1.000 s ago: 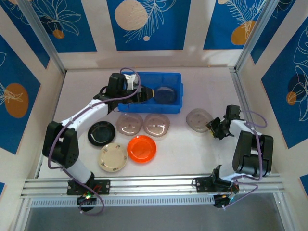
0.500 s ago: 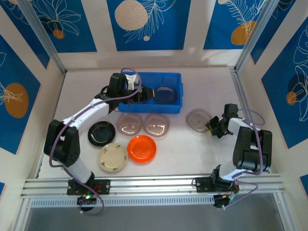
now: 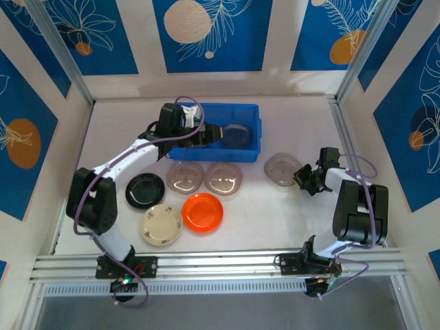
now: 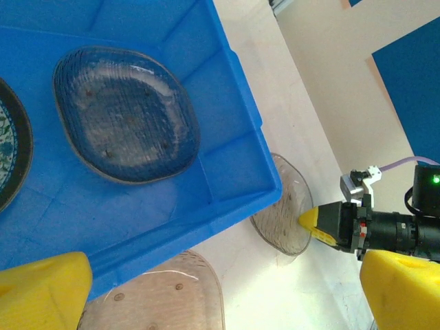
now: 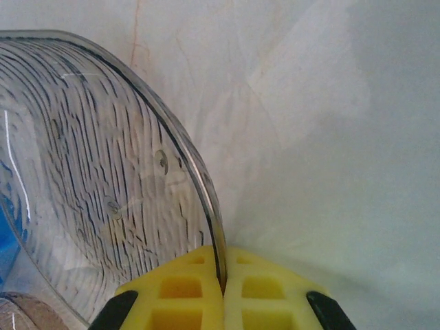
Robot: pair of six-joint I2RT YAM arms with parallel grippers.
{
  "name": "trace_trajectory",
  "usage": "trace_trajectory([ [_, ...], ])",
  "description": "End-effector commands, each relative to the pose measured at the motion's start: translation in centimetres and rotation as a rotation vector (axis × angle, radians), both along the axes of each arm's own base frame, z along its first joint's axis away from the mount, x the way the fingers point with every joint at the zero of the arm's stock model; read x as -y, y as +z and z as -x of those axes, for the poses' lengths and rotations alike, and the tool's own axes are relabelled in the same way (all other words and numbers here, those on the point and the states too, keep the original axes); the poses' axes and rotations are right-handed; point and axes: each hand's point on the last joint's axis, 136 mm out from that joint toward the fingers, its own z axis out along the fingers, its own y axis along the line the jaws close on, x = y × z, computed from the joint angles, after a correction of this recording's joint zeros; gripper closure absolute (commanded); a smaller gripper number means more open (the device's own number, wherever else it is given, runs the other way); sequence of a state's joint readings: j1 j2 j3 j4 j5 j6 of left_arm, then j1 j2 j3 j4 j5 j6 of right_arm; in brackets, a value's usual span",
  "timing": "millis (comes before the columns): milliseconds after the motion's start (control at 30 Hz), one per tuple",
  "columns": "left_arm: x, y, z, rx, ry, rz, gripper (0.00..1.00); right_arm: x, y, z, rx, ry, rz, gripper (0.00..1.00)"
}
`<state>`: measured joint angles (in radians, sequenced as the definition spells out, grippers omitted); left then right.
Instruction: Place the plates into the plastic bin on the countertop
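The blue plastic bin (image 3: pixel 249 152) stands at the back of the white countertop (image 3: pixel 275 213). Inside lie a smoky-grey plate (image 4: pixel 127 113) and a teal-patterned plate (image 4: pixel 8 155), which the view's edge cuts off. My left gripper (image 3: pixel 208 134) hovers open over the bin, its yellow fingers (image 4: pixel 41 292) wide apart with nothing between them. My right gripper (image 5: pixel 221 275) is shut on the rim of a smoky-grey plate (image 5: pixel 89 192) (image 3: pixel 280 168), right of the bin. Two more smoky-grey plates (image 3: pixel 184 177) (image 3: pixel 224 177), a black plate (image 3: pixel 145 190), a cream plate (image 3: pixel 161 224) and an orange plate (image 3: pixel 203 212) lie in front of the bin.
White walls with blue panels close in the back and both sides. An aluminium rail (image 3: pixel 220 262) runs along the near edge by the arm bases. Bare countertop lies between the orange plate and the right arm.
My right gripper has shifted slightly towards the back and left with the smoky-grey plate in its grip. The left gripper has edged a little to the right over the bin.
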<state>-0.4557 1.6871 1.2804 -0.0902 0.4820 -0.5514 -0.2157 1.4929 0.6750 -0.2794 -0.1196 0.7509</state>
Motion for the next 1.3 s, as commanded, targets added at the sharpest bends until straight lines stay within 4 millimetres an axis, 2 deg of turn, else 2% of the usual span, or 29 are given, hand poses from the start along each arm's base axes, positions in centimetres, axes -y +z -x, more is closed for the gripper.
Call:
trace_trajectory([
  [0,1.0,1.5,-0.1,0.027,-0.029,0.017,0.0,1.1,2.3,0.8,0.012,-0.031,0.076,1.0],
  [100,0.9,1.5,-0.1,0.033,-0.032,0.002,0.0,1.8,5.2,0.8,0.067,-0.051,0.138,1.0],
  [233,0.7,1.6,-0.4,0.045,-0.03,-0.025,0.0,2.5,10.0,0.7,0.171,-0.073,0.215,1.0],
  [367,0.9,2.1,-0.4,0.056,-0.045,-0.02,0.0,2.3,14.5,0.4,0.262,-0.067,0.237,1.0],
  [467,1.0,2.6,-0.5,0.07,-0.051,-0.012,0.0,0.8,17.4,-0.3,0.332,-0.012,0.236,1.0],
  [567,1.2,2.9,-0.4,0.073,-0.058,-0.004,0.0,-1.7,19.3,-1.3,0.383,0.08,0.188,1.0],
  [667,1.2,3.3,-0.3,0.078,-0.066,0.01,0.0,-4.5,20.3,-2.5,0.413,0.191,0.141,1.0],
  [800,1.3,3.3,0.1,0.071,-0.084,0.022,0.02,-8.0,20.5,-4.0,0.427,0.309,0.082,1.0],
  [1100,1.4,3.0,0.5,0.065,-0.1,0.033,0.09,-12.9,19.7,-6.2,0.418,0.477,0.022,1.0],
  [1267,1.8,2.2,0.1,0.04,-0.106,0.041,0.18,-15.7,20.0,-6.6,0.428,0.568,-0.02,1.0],
])
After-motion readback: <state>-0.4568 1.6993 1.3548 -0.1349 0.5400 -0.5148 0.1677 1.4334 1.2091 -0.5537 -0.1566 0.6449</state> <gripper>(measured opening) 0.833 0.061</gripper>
